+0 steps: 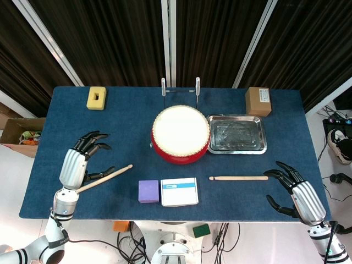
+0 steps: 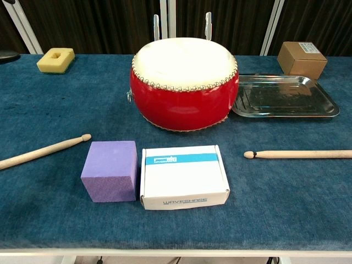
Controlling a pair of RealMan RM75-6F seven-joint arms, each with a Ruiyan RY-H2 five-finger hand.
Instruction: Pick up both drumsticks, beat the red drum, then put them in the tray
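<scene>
The red drum [image 1: 180,135] [image 2: 184,82] with its white skin stands mid-table, and the empty metal tray [image 1: 236,133] [image 2: 283,96] lies just to its right. One drumstick [image 1: 110,175] [image 2: 44,149] lies flat on the blue cloth at the left, tip toward the centre. My left hand [image 1: 77,162] hovers at its handle end with fingers spread, holding nothing. The other drumstick [image 1: 239,178] [image 2: 300,154] lies flat at the right, tip pointing left. My right hand [image 1: 294,192] is open just right of its butt end. Only the fingertips of my left hand show in the chest view.
A purple cube [image 1: 148,191] [image 2: 110,170] and a white carton [image 1: 179,191] [image 2: 184,176] sit in front of the drum, between the sticks. A yellow sponge [image 1: 96,98] lies at the back left and a cardboard box [image 1: 258,100] at the back right. Two metal posts [image 1: 163,87] rise behind the drum.
</scene>
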